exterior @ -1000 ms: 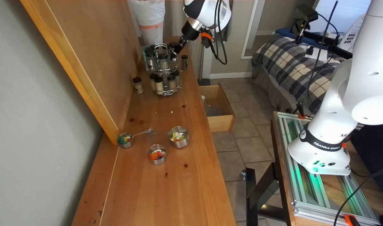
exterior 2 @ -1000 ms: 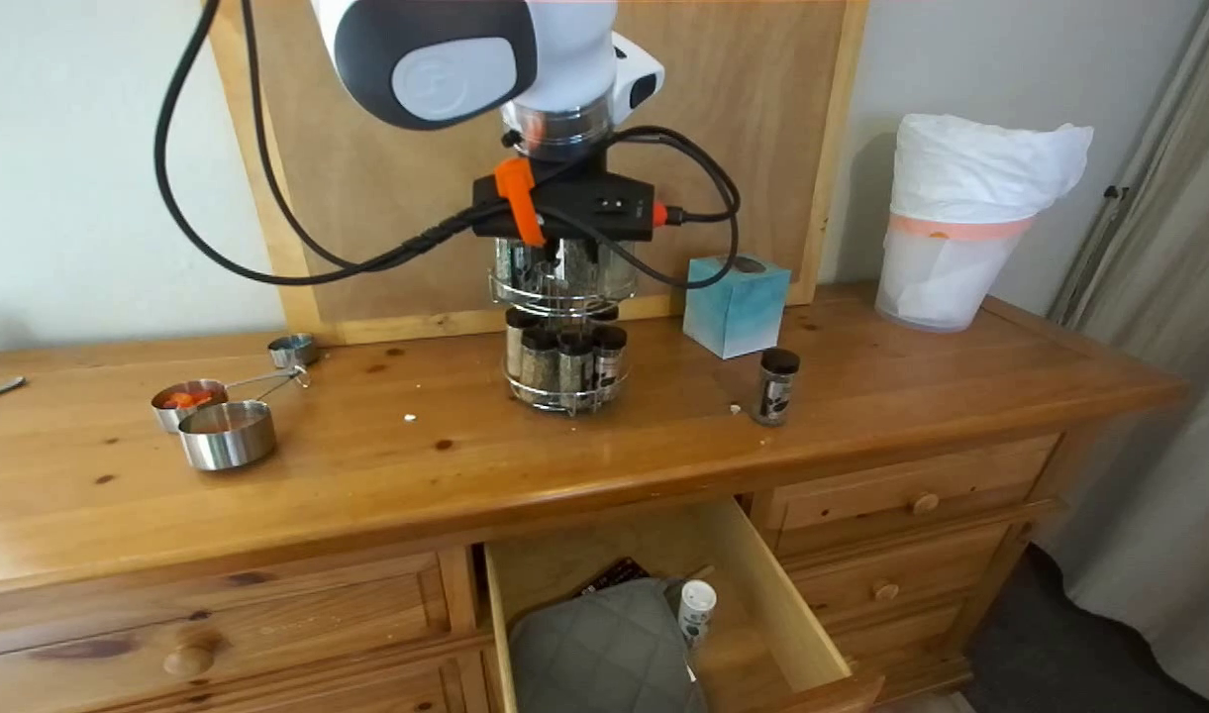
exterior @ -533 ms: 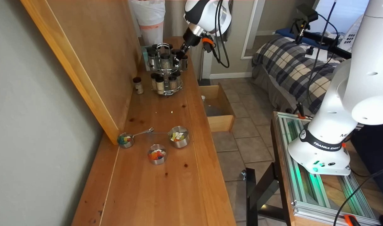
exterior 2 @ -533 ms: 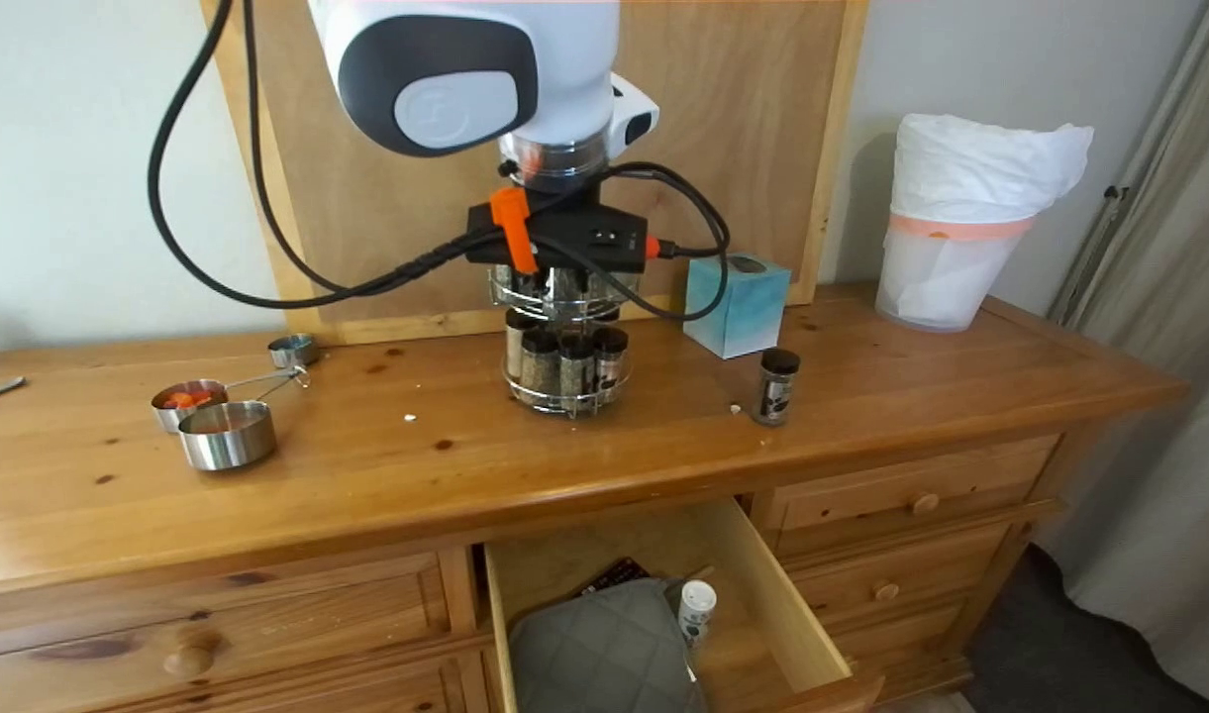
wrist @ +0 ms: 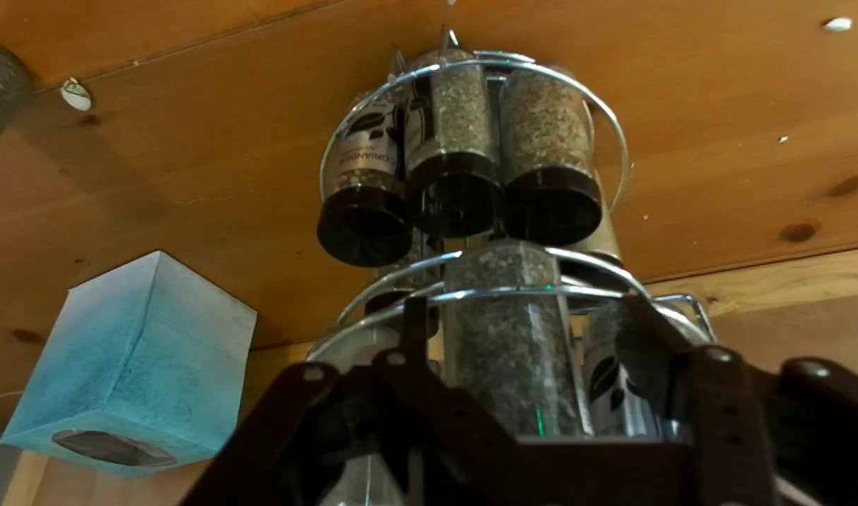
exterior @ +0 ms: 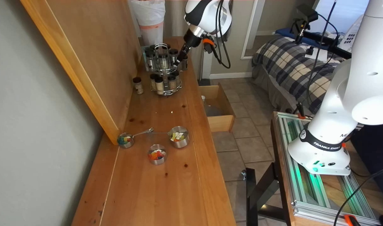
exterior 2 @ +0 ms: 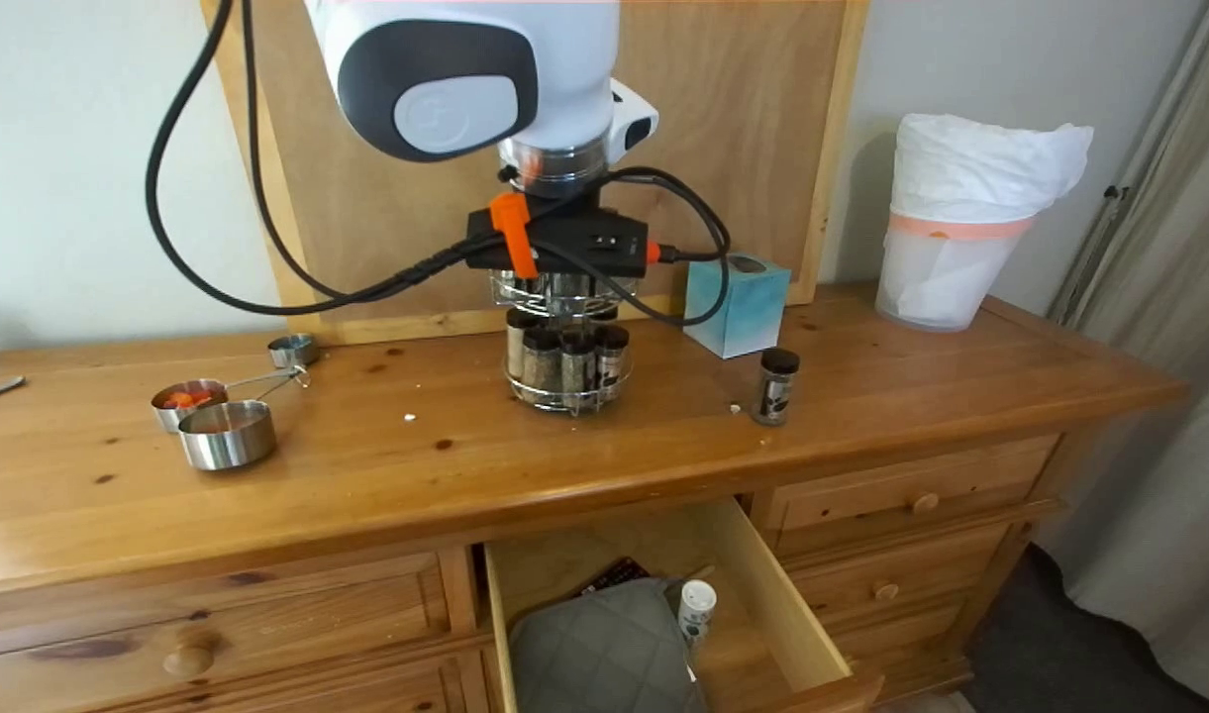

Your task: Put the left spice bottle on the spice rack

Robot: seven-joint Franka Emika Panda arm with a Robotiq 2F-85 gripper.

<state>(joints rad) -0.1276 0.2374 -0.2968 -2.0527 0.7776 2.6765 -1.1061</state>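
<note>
Okay, we're seeing the gripper [wrist: 528, 320] hanging at the upper tier of the spice rack [exterior 2: 564, 404], its fingers [wrist: 416, 330] standing apart. In the wrist view the centre jar [wrist: 502, 351] is showing between them, with gaps either side, so we're reading no clamp. It's standing inside the upper wire ring [wrist: 499, 290], so the rack is carrying its weight, not us.

Task's thing: we're taking the centre jar as the left spice bottle, so seated on the rack. We're not certain. In an exterior view a loose jar [exterior: 137, 85] is standing upright left of the rack, near the wood panel [exterior 2: 733, 129], and the sentence could be meaning that one. A second loose jar [exterior 2: 776, 388] is standing on the dresser top [exterior 2: 663, 446], well apart from the rack.

In an exterior view the arm [exterior: 207, 18] is leaning in at a slant from the dresser's front edge. We're guessing that's because the neighbouring jars [exterior: 162, 61] are crowding the slot and blocking a straight reach down. The ring is presumably there for keeping jars from tipping outward.

If our reading is holding, the next move is backing out along that slant, fingers wide. We're watching for a fingertip catching the wire, dragging the rack; we're unable to tell whether they're touching now.
</note>
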